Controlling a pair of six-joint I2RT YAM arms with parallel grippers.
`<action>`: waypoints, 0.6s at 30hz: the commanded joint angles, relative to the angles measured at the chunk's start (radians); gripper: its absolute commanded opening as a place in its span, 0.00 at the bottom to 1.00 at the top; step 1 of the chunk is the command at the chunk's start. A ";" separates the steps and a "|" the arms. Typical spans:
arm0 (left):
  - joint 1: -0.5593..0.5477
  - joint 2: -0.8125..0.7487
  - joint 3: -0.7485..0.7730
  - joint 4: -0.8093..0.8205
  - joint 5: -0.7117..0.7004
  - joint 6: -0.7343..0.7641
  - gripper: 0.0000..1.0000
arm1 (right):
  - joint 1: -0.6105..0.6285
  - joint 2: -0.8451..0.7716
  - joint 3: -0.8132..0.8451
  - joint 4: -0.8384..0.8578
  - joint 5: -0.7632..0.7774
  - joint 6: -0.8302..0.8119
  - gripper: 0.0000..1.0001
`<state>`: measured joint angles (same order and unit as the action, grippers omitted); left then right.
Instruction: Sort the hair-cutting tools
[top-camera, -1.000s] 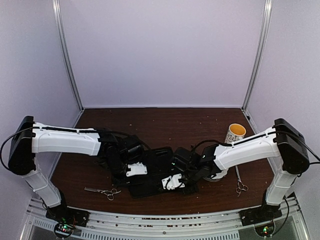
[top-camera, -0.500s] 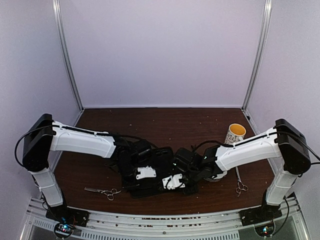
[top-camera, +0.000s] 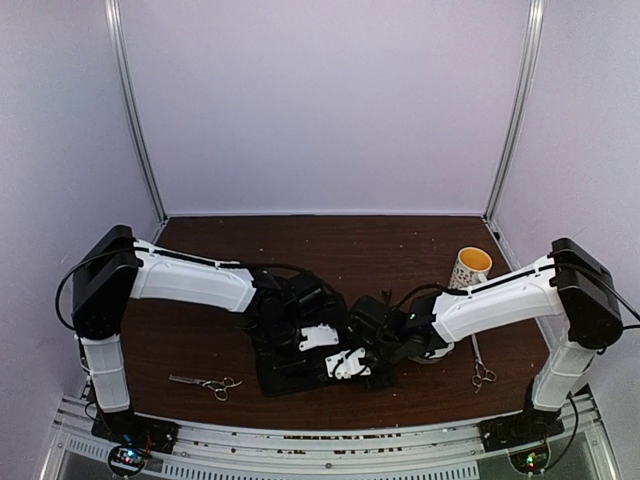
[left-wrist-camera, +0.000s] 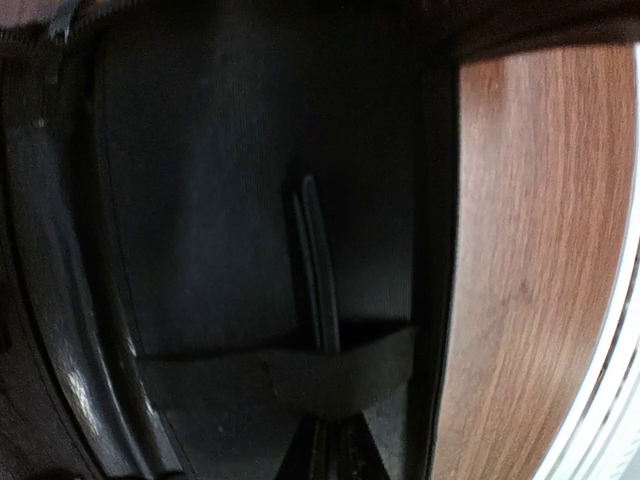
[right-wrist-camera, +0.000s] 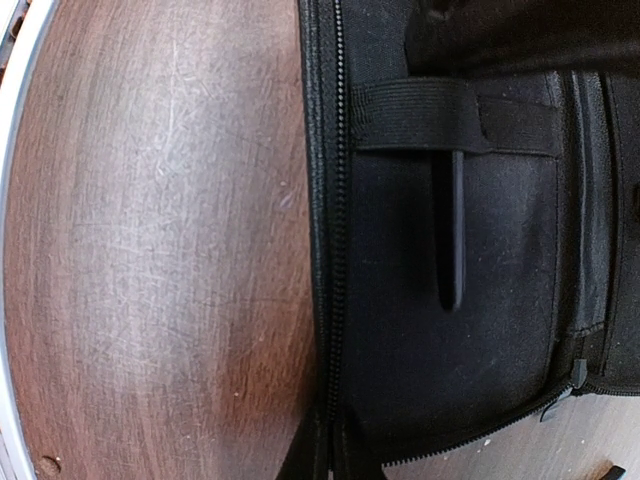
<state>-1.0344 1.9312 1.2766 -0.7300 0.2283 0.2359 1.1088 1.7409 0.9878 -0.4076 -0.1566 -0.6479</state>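
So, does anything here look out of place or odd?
Nothing looks spilled or broken. The left scissors and the right scissors lie loose on the table, apart from the open black case. Inside the case, a thin black clip sits straight under its strap.

Left arm (top-camera: 190, 283) and right arm (top-camera: 497, 297): white tapered link shells with black joint housings at shoulder and wrist ends, and white lower links on black bases (top-camera: 135, 432). Black cables (top-camera: 62, 300) loop outside each shoulder. Small green and red lights (top-camera: 126, 458) show below the bases.
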 joint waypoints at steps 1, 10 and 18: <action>-0.006 0.050 0.036 0.102 0.033 -0.010 0.00 | 0.003 0.005 -0.026 0.015 0.006 0.011 0.00; -0.003 -0.036 -0.003 0.079 0.008 -0.032 0.25 | 0.003 0.005 -0.022 0.008 0.006 0.010 0.00; 0.092 -0.249 -0.097 0.058 -0.038 -0.081 0.35 | 0.002 -0.015 -0.022 0.000 0.008 0.009 0.00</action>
<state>-1.0122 1.8053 1.2140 -0.7052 0.2176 0.1909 1.1088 1.7390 0.9859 -0.4057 -0.1566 -0.6479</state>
